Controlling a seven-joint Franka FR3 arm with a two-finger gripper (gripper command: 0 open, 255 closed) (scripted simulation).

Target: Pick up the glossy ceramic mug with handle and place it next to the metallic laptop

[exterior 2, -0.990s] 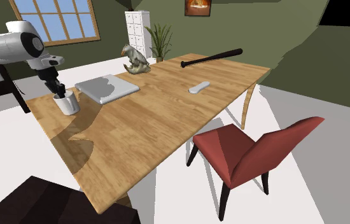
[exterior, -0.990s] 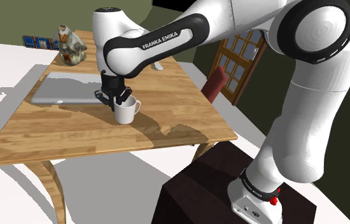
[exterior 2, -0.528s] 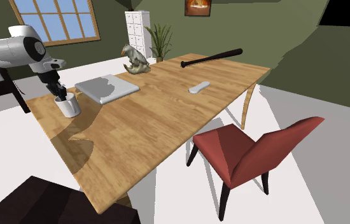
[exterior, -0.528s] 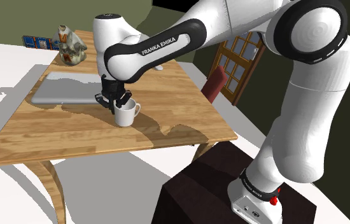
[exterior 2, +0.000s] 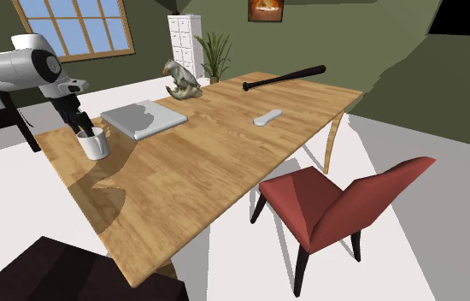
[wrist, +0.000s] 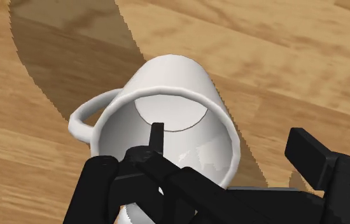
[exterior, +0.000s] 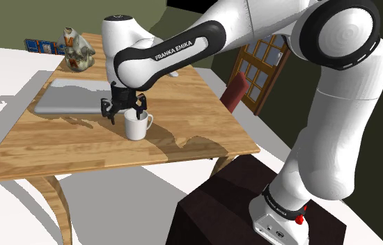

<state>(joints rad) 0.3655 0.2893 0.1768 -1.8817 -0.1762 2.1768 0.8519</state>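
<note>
White mug (wrist: 174, 79), seen from above in the wrist view: the cup is empty, and its flat pale bottom shows through the round mouth. The walls are plain glossy white with a soft highlight inside, and a single loop handle (wrist: 88, 118) stands out from one side. The mug (exterior: 136, 127) stands upright on the wooden table (exterior: 79, 143), near the corner of the closed grey laptop (exterior: 72, 97) but not touching it, on the shoulder view's right of it. The black gripper (exterior: 122, 110) hangs directly over the mug's mouth. Its fingers are spread: one fingertip (wrist: 158, 133) reaches into the opening, and the other sits outside the wall. The rim lies between them and neither finger presses on it, so the mug is not clasped.
</note>
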